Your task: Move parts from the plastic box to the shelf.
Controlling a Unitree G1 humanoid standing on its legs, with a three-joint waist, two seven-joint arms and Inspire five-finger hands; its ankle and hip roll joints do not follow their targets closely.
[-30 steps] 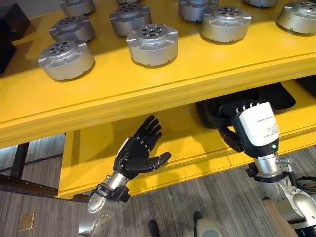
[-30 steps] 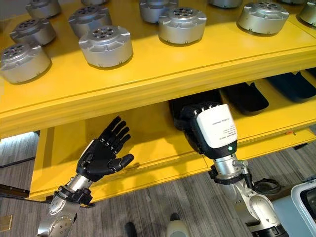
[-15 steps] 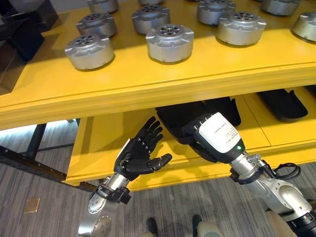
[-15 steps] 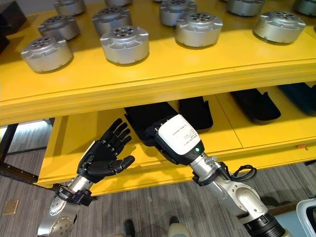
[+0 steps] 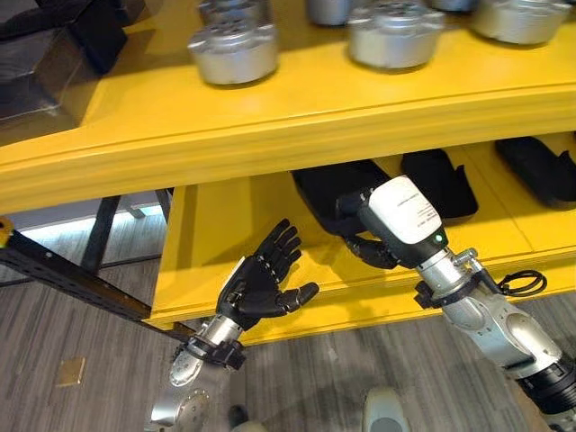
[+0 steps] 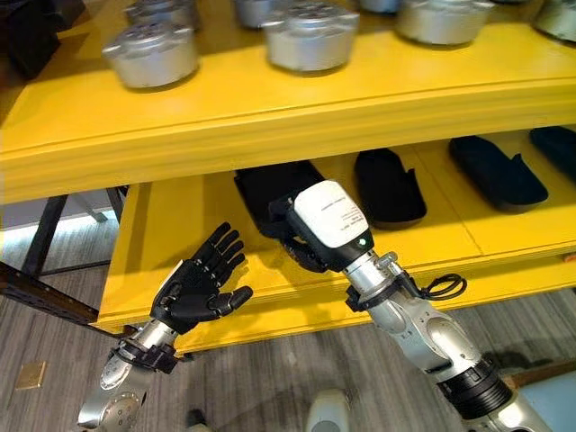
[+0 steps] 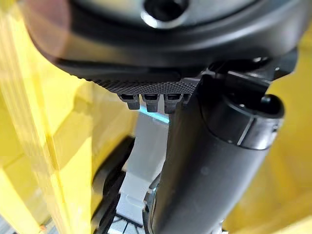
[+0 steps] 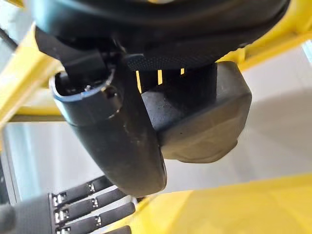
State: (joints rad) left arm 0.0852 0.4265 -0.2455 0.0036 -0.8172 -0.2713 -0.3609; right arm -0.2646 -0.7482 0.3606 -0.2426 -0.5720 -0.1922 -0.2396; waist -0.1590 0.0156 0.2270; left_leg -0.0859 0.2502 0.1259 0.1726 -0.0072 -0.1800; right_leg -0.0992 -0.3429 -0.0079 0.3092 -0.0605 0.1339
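My right hand [image 5: 402,218], white-backed, hovers at the front of the yellow lower shelf [image 5: 216,229] with its fingers curled round a dark grey part [image 8: 200,117], thumb across it. To its left my left hand [image 5: 263,288] is held palm inward, open and bare, just in front of the shelf's front edge. Round silver parts [image 5: 234,49] [image 6: 310,36] stand on the yellow upper shelf [image 5: 270,117]. More black parts [image 5: 328,184] [image 6: 389,184] lie on the lower shelf behind my right hand.
A dark box [image 5: 54,45] sits at the upper shelf's left end. A black metal frame rail [image 5: 72,279] runs along the floor to the left. Grey carpet [image 5: 90,387] lies below the shelf.
The camera has swung, so the shelf sits higher and further right in the picture. My right hand has come left, closer to my left hand. The left hand keeps its open pose.
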